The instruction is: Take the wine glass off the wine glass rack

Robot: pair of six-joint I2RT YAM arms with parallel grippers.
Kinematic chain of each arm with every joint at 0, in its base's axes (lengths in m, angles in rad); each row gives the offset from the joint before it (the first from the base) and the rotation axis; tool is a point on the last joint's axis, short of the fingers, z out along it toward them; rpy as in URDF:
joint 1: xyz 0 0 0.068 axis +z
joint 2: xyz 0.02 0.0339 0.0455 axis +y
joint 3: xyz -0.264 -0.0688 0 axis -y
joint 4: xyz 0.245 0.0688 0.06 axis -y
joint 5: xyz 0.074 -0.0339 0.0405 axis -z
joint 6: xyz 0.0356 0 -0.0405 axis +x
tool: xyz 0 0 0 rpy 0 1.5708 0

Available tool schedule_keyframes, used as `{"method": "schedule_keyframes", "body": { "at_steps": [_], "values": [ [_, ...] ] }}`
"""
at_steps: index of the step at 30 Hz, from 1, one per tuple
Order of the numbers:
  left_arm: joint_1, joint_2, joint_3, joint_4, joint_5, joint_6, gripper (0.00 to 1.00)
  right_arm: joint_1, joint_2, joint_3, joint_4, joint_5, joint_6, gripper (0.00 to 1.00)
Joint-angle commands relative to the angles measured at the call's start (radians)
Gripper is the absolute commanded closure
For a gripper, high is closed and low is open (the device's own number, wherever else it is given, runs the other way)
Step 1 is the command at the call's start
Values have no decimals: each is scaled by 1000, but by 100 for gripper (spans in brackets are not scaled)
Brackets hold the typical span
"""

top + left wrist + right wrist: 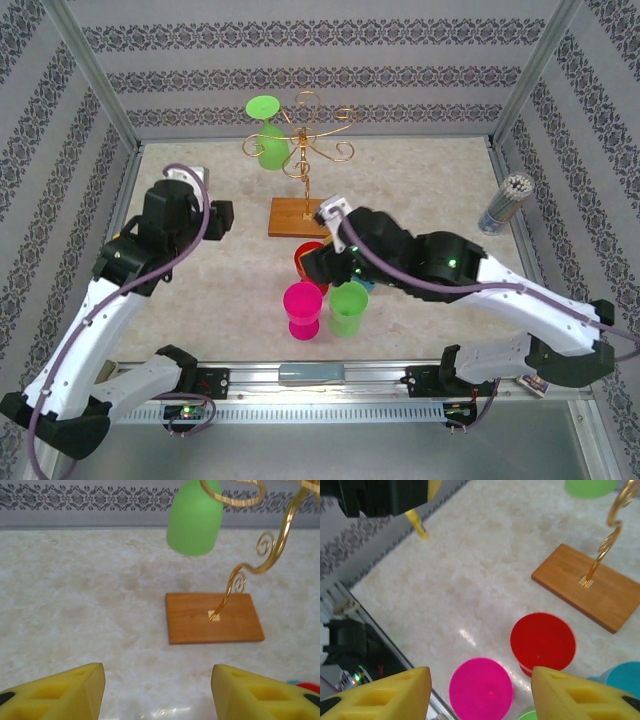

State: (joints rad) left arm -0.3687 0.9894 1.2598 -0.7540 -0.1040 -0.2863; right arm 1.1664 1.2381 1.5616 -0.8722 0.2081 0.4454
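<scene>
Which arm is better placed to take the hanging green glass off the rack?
Left. The left gripper is open and faces the green wine glass hanging on the rack. The right gripper hovers high over the cups.

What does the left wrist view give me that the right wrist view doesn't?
Left wrist: the scroll arms with the green wine glass hanging bowl-down among them. Right wrist: the pink glass and the red glass, seen from above. Both: the wooden base, the gold stem rising from it, and some of the green glass.
</scene>
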Motion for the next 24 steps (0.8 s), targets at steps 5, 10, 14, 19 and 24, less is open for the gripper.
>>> {"method": "schedule_keyframes", "body": {
  "at_steps": [5,10,14,19,24],
  "values": [
    [231,170,178,138,454,-161,40,-80,-24,16,44,-75,-71,42],
    [377,320,259,271,731,-333,39,-132,-10,29,64,-139,-80,42],
    [401,469,376,308,875,-404,39,-164,20,63,61,-166,-97,41],
    [423,607,496,356,935,-467,38,-209,61,115,65,-209,-115,41],
    [429,720,619,332,946,-469,39,-238,104,160,70,-245,-127,41]
  ]
}}
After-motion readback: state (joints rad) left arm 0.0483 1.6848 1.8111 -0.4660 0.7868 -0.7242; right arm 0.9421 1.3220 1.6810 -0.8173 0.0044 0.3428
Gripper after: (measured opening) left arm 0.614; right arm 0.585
